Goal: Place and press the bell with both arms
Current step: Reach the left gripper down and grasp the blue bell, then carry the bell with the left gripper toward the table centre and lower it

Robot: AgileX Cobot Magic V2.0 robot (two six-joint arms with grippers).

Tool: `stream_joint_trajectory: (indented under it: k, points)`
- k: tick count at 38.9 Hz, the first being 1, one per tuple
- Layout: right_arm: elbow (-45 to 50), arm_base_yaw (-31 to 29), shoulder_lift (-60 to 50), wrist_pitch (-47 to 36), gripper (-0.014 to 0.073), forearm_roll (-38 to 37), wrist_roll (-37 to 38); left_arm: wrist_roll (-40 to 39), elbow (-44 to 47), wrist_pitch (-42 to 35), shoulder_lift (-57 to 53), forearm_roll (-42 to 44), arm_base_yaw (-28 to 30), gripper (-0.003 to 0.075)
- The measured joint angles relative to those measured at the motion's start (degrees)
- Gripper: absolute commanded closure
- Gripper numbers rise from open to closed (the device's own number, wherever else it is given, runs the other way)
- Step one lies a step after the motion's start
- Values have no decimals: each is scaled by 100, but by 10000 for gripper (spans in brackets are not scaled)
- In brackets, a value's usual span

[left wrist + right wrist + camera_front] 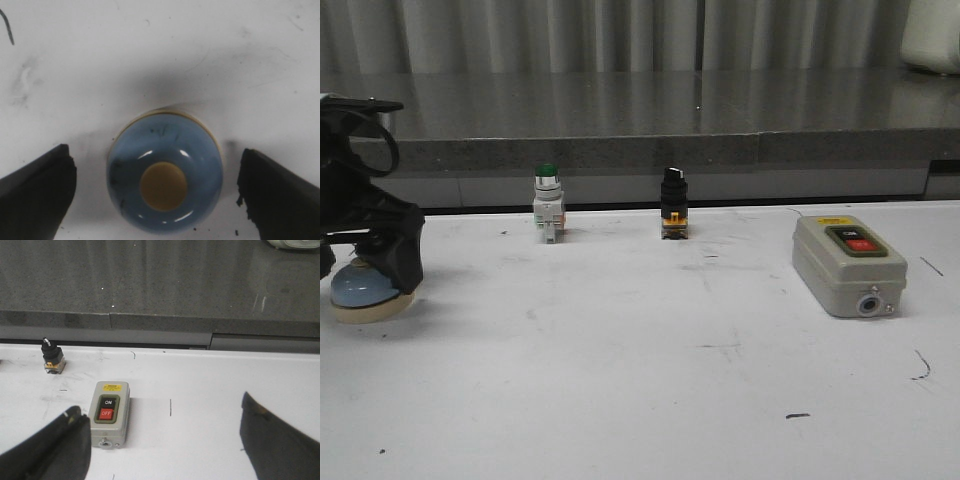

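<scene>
**Left end effector sitting over the bell, right one hanging wide open**

So the left end effector is reaching down at the far left edge of the white counter, parked right on top of the bell. In the front view a black finger is covering just the right part of the blue dome, with the rest of the dome and cream base showing. From the left wrist view the bell is sitting upright on the counter between the two dark fingers, and there's bare counter showing on both sides of it, so the jaws are standing spread and not touching it. The cream button is facing straight up at the camera.

The right end effector isn't showing in the front view at all. Its wrist camera is looking forward and down across the counter, fingers spread wide with nothing between them. The grey switch box with ON and OFF buttons is lying just beside one finger, and the black selector switch is standing further back near the dark ledge.

Also standing along the back: a green-capped push button, well apart from the bell.
</scene>
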Motion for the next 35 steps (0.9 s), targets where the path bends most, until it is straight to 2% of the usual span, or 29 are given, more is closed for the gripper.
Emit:
stream_joint_trajectory:
  k: [3,8,10,14,19,24,31,35]
  points:
    - [0,0,0,0,-29,0,0,4,0,-25,94,0,0,162]
    - [0,0,0,0,-29,0,0,4,0,-25,114,-20,0,342]
    - [0,0,0,0,-29,0,0,4,0,-25,114,-29,0,365]
    - [0,0,0,0,-29,0,0,4,-44,37,114,-166,0,363]
    - [0,0,0,0,-29,0,0,4,-431,665,123,-273,-252,363]
    - [0,0,0,0,-29,0,0,4,-906,967,137,-273,-1079,363]
    - [0,0,0,0,-29,0,0,105,-1341,735,231,-303,-2316,363]
    - [0,0,0,0,-29,0,0,126,-1706,722,574,-253,-2678,363]
